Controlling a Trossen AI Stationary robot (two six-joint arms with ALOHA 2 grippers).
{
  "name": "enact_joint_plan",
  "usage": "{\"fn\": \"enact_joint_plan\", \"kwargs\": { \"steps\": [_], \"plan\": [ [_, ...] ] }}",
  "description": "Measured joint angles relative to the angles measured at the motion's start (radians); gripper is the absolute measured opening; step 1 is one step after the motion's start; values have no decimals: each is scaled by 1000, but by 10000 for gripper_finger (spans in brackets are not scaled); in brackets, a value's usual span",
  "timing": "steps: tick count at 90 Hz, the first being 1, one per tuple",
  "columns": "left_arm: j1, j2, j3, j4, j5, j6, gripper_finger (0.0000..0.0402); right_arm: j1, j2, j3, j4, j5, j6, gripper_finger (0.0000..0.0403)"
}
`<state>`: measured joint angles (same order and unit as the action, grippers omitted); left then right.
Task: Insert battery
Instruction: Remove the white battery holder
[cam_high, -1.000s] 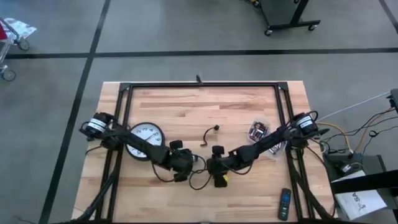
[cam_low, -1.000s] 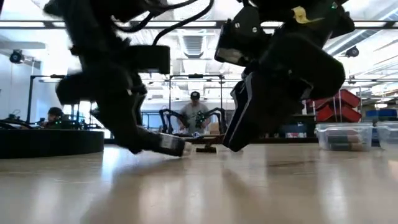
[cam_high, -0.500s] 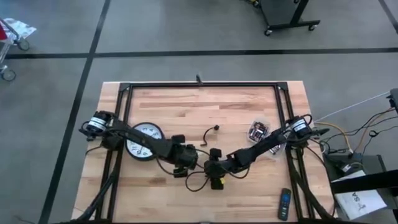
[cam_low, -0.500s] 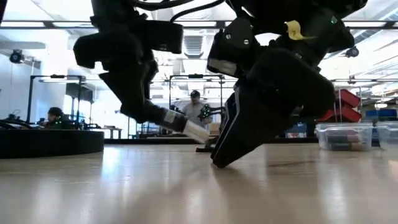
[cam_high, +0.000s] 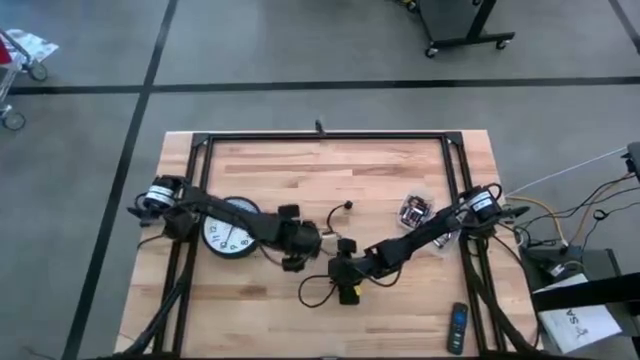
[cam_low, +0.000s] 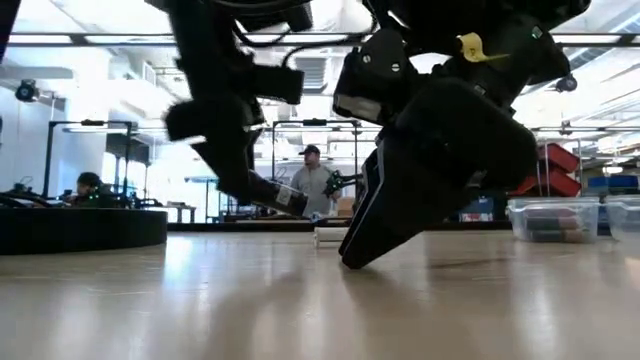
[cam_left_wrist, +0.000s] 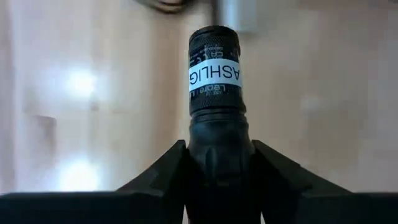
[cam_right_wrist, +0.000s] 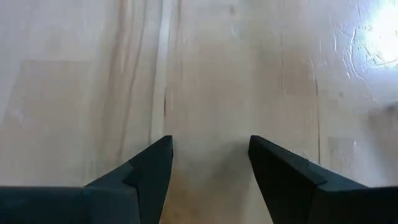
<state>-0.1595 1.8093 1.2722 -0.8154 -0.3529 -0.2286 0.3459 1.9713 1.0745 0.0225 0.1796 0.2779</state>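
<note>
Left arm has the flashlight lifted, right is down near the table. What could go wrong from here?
1. The left gripper clamps only the rear of the flashlight; most of the body sticks out, so it may tilt or slip.
2. The right gripper is open and empty just above the table; a descent could hit wood.
3. Both wrists sit close together with their own cables looping beside them; these could snag.

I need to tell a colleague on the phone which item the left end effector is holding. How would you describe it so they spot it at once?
Start at the round white clock on the left part of the wooden table; the left arm crosses it toward the middle. Its left end effector is shut on a black flashlight, a ridged cylinder. Its white label band sets it apart.
</note>
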Motion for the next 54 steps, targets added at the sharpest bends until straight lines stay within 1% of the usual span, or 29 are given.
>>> {"fn": "enact_joint_plan", "kwargs": {
  "steps": [7, 17, 29, 36, 44, 54],
  "plan": [
    [74, -3, 7, 8, 2, 57, 127, -1, 2, 0, 16, 1, 0, 199],
    [188, -8, 10, 61, 8, 148, 128, -2, 4, 0, 41, 6, 6, 199],
    [325, -8, 10, 107, 93, 255, 129, -3, 4, 0, 71, 7, 12, 199],
    [396, -8, 10, 118, 120, 313, 129, -5, 4, 0, 79, 7, 12, 199],
    [470, -8, 10, 117, 145, 356, 129, -6, 11, 0, 100, 7, 12, 199],
    [539, -8, 10, 116, 160, 366, 129, -7, 18, 0, 140, 7, 6, 199]
  ]
}}
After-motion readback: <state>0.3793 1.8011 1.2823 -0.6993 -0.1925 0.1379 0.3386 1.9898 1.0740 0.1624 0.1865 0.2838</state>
